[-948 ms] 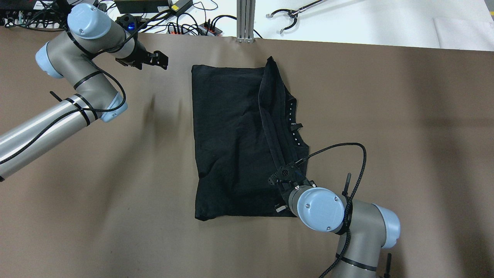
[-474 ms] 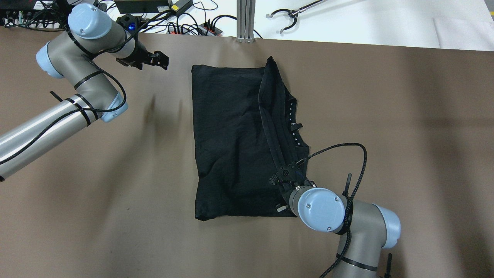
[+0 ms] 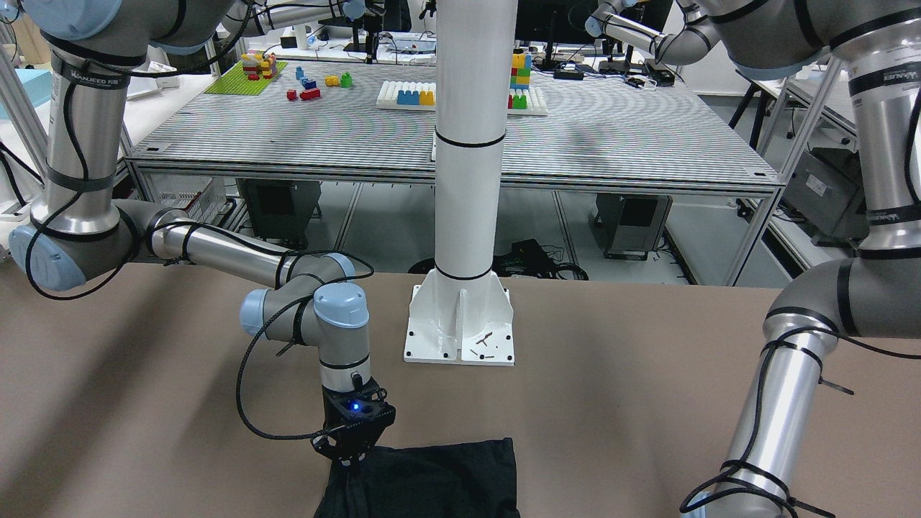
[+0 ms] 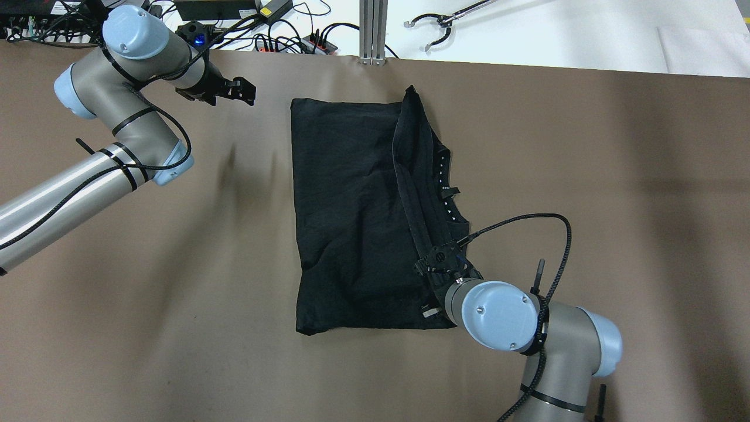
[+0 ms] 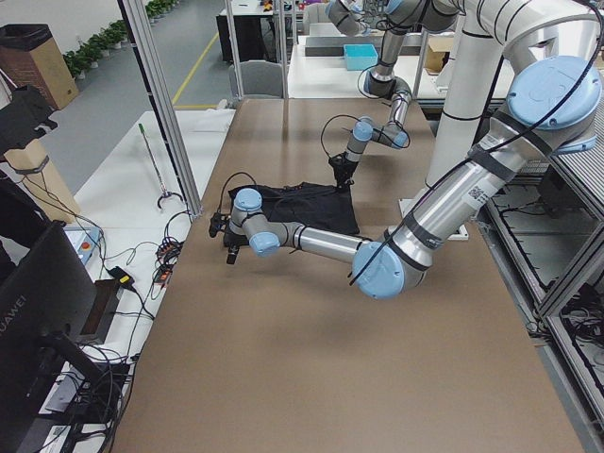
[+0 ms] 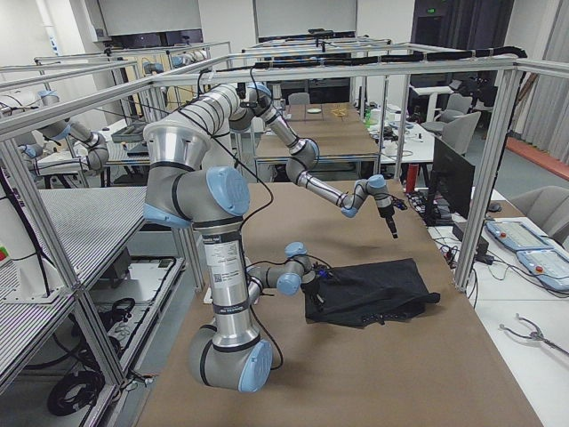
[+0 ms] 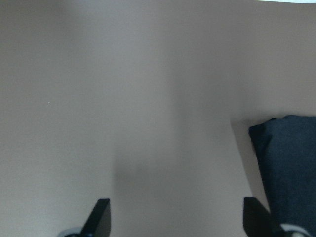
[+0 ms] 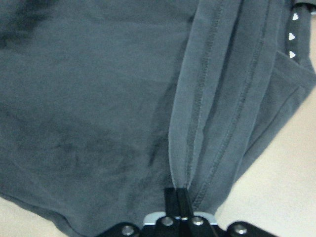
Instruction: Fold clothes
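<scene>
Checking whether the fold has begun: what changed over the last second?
The right gripper, shut on the hem of the black cloth, shifted slightly toward the robot's right along with its wrist; the folded strip hardly moved. The left gripper stayed open, off the cloth, and the cloth's outline is unchanged.
</scene>
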You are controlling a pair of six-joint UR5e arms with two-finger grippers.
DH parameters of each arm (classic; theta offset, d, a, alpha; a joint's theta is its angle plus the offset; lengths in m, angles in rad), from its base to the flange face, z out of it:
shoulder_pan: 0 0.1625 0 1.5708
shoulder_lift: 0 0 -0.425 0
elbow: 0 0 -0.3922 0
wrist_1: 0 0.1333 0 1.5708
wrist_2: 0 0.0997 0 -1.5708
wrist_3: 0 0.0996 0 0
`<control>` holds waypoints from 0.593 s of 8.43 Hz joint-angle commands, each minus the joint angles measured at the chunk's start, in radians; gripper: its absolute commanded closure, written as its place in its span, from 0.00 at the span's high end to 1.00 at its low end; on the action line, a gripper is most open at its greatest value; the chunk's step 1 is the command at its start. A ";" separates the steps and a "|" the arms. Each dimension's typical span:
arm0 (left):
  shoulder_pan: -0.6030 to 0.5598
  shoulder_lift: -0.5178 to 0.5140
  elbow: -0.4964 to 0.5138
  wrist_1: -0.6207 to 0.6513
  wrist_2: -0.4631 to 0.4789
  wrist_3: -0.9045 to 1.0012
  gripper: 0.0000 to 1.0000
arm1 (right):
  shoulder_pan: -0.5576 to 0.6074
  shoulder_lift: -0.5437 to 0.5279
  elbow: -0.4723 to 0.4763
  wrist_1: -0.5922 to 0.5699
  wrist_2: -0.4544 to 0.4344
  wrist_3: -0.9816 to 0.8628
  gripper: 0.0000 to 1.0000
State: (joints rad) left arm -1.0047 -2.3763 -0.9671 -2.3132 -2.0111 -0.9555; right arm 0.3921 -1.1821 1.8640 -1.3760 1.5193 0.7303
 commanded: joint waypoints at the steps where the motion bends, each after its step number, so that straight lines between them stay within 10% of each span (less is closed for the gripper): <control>1: 0.000 0.000 -0.001 0.000 0.000 -0.002 0.94 | 0.007 -0.159 0.137 0.011 0.012 0.130 0.00; 4: 0.000 0.006 -0.007 0.000 0.000 -0.003 0.94 | -0.073 -0.289 0.158 0.151 0.009 0.442 0.00; 5: 0.000 0.006 -0.007 0.000 0.000 -0.005 0.94 | -0.073 -0.295 0.162 0.178 0.010 0.460 0.25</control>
State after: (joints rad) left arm -1.0047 -2.3710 -0.9720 -2.3135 -2.0111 -0.9577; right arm 0.3477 -1.4305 2.0175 -1.2829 1.5307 1.0793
